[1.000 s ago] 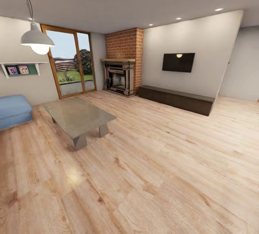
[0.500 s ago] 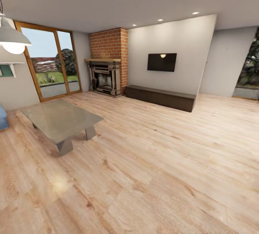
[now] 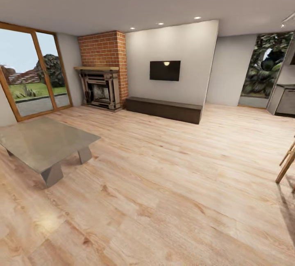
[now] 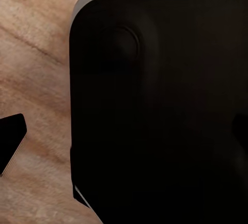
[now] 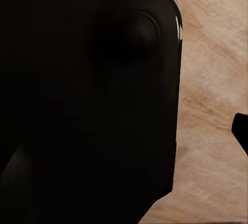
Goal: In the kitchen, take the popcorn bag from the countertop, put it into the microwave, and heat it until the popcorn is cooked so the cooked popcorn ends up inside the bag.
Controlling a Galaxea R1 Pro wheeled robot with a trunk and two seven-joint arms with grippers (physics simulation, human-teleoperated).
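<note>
The head view is showing a living room rather than the kitchen, and the brick fireplace (image 3: 100, 71) is serving as the landmark. Left of it, a glass patio door (image 3: 30, 75) is letting in daylight; in front of and left of it, a low grey coffee table (image 3: 41, 143) is sitting on the light wood floor (image 3: 172, 184). Right of the fireplace, a dark television (image 3: 164, 71) is hanging on the pale wall above a long dark bench (image 3: 164, 109). Far right of it, a grey cabinet edge (image 3: 284, 99) is peeking in beside a window, possibly the kitchen's start, and a slanted wooden leg (image 3: 287, 165) is standing nearer the camera.

The popcorn bag, countertop and microwave are nowhere among these things, so the robot is probably travelling.

Both wrist views are looking down at wood floor past a large black body; whether either gripper is apart or together, I cannot tell.

The risk is the base clipping that wooden leg or the coffee table while turning, since the arms are hanging low.
</note>
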